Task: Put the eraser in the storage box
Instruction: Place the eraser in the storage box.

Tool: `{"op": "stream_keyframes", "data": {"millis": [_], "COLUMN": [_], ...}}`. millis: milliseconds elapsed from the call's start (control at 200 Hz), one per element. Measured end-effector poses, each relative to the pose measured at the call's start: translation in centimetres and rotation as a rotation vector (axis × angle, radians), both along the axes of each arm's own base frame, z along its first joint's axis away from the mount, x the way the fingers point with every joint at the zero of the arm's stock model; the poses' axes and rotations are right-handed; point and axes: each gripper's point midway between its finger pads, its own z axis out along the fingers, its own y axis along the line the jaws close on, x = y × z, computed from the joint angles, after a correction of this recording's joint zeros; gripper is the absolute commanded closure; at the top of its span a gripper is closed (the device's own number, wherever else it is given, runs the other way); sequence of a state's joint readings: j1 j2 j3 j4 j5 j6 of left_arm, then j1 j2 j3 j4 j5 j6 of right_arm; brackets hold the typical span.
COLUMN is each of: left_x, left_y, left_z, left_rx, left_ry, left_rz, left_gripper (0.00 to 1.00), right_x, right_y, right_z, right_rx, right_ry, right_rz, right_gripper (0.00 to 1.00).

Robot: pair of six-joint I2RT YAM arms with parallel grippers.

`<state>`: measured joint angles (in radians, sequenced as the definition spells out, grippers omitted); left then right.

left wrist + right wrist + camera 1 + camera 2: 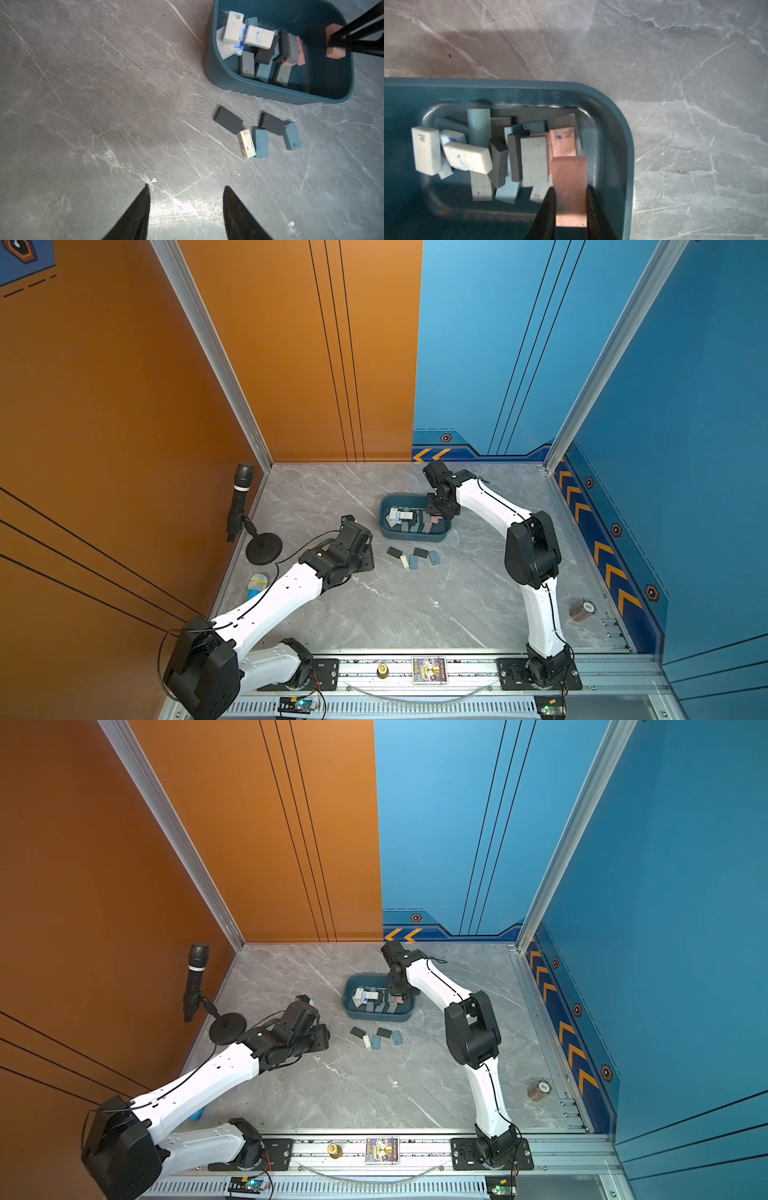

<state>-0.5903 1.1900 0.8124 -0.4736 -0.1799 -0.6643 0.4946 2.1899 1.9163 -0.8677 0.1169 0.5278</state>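
— Starting with edges: anything crowding the storage box (413, 536)?

— Sitting toward the back of the table (415, 614), well apart from every wall. Just in front of its near rim, five loose erasers (261, 143) lying in a cluster (two dark, two blue, one in a cream sleeve), some touching each other. Beyond those, wide bare marble stretching forward and to both sides.

— And out at the margins?

— Standing by the left edge, a microphone (242, 489) on its stand; lying near the right edge, a small roll (582, 610). Both well apart from the box.

— Over to the right gripper (570, 188): gripping what?

— Pinching a pink eraser (569, 172) by its long sides, jaws drawn in narrow against it. Hanging inside the rim at the box's right end, over the barer stretch of floor, just beside the heap of erasers (533, 160) already in. Touching the floor or not: not touching.

— And the left gripper (186, 186)?

— Hovering over bare table, left of the box and nearer the front, jaws standing partly apart, holding nothing. Loose erasers lying ahead of its fingertips, near but apart.
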Motion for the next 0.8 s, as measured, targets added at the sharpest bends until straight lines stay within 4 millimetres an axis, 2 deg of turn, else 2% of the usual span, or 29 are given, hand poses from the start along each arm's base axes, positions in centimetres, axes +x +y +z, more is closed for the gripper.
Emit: {"op": "stream_keyframes", "data": {"millis": [496, 801], "left_x": [0.0, 0.0], "left_y": [-0.1, -0.1], "left_z": [-0.1, -0.4], "left_rx": [-0.006, -0.002], "left_ry": [0.005, 0.017], "left_rz": [0.003, 0.002], "left_gripper": [0.43, 0.43], "right_x": [1.0, 1.0], "right_y": [-1.1, -1.4], "right_z": [-2.0, -2.1], "right_rx": [-0.068, -0.078], "right_ry": [0.033, 0.036], "right_rz": [-0.005, -0.003], "right_gripper": [0.74, 0.63]}}
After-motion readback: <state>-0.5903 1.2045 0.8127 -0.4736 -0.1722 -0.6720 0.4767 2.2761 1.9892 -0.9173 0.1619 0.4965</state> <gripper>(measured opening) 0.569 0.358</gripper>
